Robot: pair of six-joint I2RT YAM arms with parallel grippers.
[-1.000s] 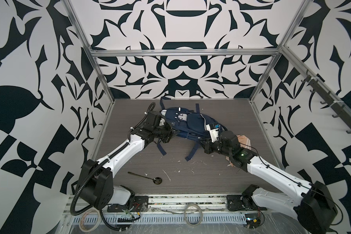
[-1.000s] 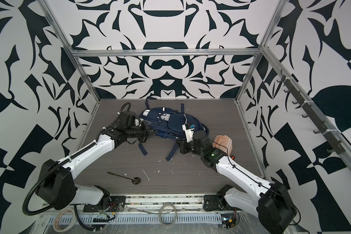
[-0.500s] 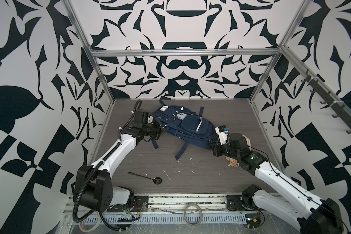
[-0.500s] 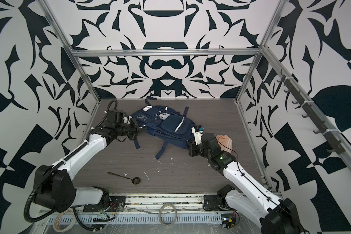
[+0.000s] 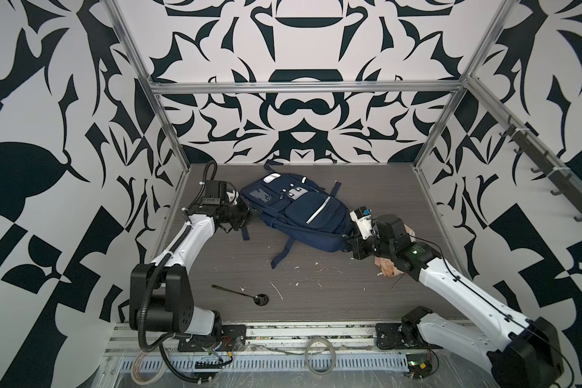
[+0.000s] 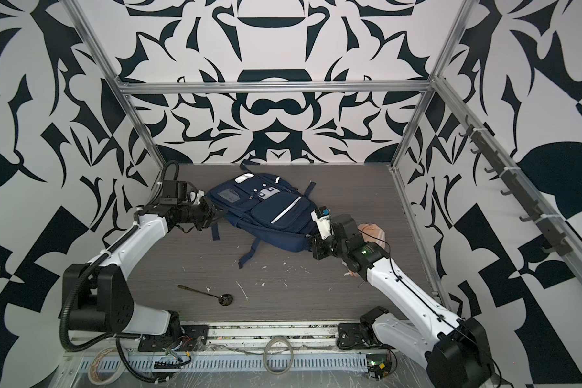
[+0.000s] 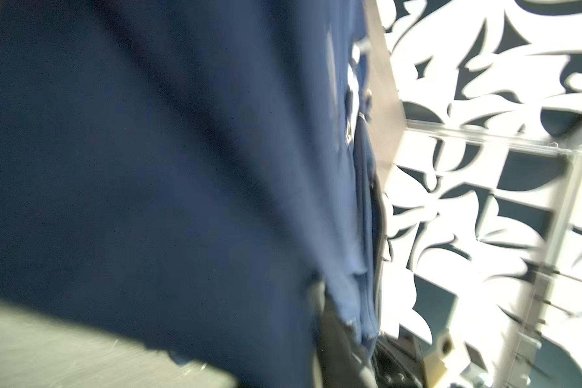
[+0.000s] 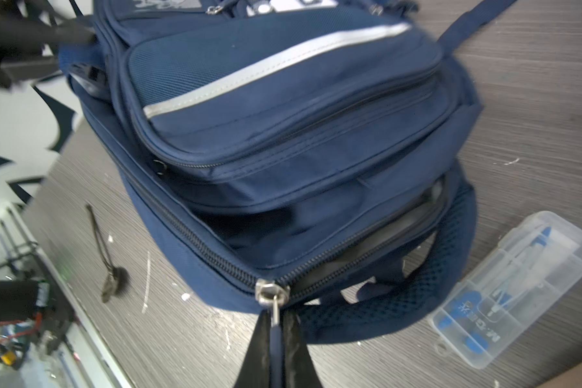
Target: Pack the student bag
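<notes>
So the student bag lies flat on the surface, main zip partly open. The right fingers are pinched on its zipper pull at one end. The left fingers are at the bag's opposite end, can't tell how wide. There's a clear plastic box just beside the bag.

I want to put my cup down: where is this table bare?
Bare: the far right corner behind the backpack; the front, crumbs only, between spoon and right arm. Crowded: beside the right hand, with plastic case and pouch.

navy backpack, lying flat, main zip part-open
</notes>
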